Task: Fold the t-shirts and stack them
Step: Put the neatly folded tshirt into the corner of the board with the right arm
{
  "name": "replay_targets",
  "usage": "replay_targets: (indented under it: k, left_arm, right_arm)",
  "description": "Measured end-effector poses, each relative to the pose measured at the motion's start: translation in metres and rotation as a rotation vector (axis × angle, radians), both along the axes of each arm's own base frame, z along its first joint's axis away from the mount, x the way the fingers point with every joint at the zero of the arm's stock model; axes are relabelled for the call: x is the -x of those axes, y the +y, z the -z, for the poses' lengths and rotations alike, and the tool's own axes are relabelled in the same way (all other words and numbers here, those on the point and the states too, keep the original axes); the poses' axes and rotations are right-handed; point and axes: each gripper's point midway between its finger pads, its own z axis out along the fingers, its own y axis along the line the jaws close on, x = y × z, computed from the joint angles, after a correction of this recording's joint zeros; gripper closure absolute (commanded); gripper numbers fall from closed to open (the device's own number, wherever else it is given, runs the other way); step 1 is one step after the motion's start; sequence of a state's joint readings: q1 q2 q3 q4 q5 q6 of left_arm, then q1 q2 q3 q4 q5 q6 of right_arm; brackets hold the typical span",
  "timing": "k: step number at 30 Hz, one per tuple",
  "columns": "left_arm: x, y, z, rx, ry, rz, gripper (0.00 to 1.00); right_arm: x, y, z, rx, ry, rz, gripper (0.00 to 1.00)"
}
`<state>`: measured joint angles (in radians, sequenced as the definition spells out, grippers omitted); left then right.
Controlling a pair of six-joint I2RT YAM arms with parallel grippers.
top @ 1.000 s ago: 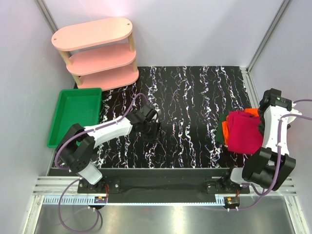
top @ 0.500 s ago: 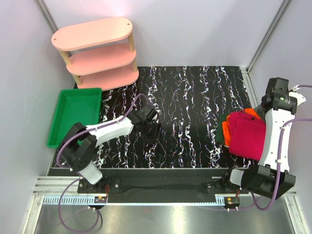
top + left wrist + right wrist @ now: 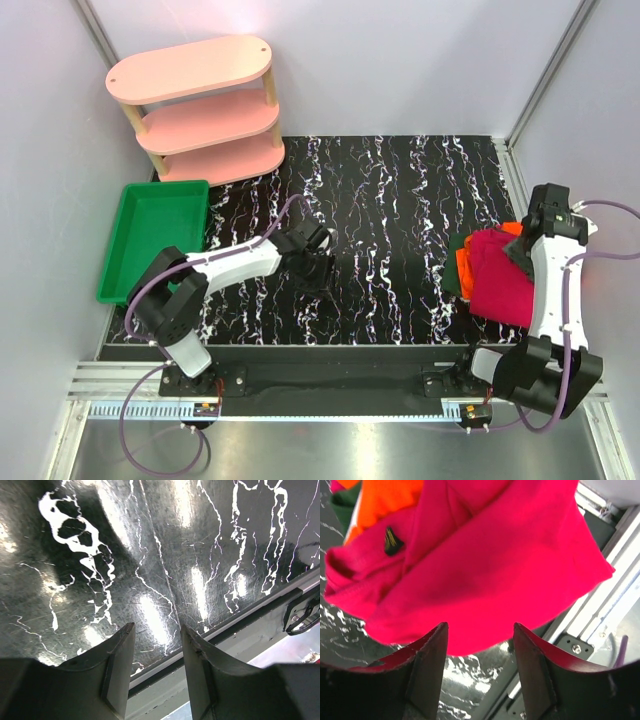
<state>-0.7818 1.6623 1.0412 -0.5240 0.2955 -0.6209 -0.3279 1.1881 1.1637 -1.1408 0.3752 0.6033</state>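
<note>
The t-shirts lie in a folded stack at the table's right edge. On top is the crimson shirt (image 3: 497, 275) (image 3: 485, 565), over the orange shirt (image 3: 463, 262) (image 3: 385, 500). A sliver of the dark green shirt (image 3: 452, 281) (image 3: 342, 502) shows underneath. My right gripper (image 3: 522, 250) (image 3: 480, 630) hovers open just above the crimson shirt's right side, with nothing between its fingers. Low over the bare marbled tabletop near the middle-left, my left gripper (image 3: 313, 270) (image 3: 157, 630) stands open and empty.
A green plastic tray (image 3: 155, 240) sits at the table's left edge. A pink three-tier shelf (image 3: 200, 110) stands at the back left. The metal rail (image 3: 330, 385) runs along the near edge, close to the stack's front corner.
My right gripper opened and moved level above the crimson shirt, leaving it on the stack. The left gripper crept slightly right.
</note>
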Motion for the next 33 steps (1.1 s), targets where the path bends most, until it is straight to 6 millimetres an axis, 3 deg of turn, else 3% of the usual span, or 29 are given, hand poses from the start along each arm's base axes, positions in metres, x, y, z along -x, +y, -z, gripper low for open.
replay_targets:
  k: [6,11,15,22,27,33]
  left_arm:
    - [0.003,-0.001,0.000,-0.002,0.004,0.003,0.55]
    - [0.004,0.003,-0.002,-0.015,0.003,-0.003,0.55]
    - [0.004,0.006,-0.016,-0.004,-0.030,-0.010,0.55]
    - [0.001,0.010,-0.035,0.015,-0.086,-0.024,0.53]
    - [0.002,0.014,-0.041,0.020,-0.107,-0.031,0.52]
    - [0.004,0.015,-0.043,0.027,-0.116,-0.041,0.52]
  right_arm:
    - [-0.021,-0.013,0.013,0.013,0.004,0.035,0.35]
    - [-0.041,-0.027,0.051,-0.031,0.112,0.073,0.34]
    - [-0.041,-0.031,0.076,-0.064,0.154,0.099,0.35]
    - [-0.047,-0.033,0.085,-0.109,0.151,0.108,0.36]
    - [-0.069,-0.019,0.067,-0.043,0.083,-0.015,0.32]
    - [-0.112,-0.005,-0.006,0.054,-0.179,-0.119,0.29]
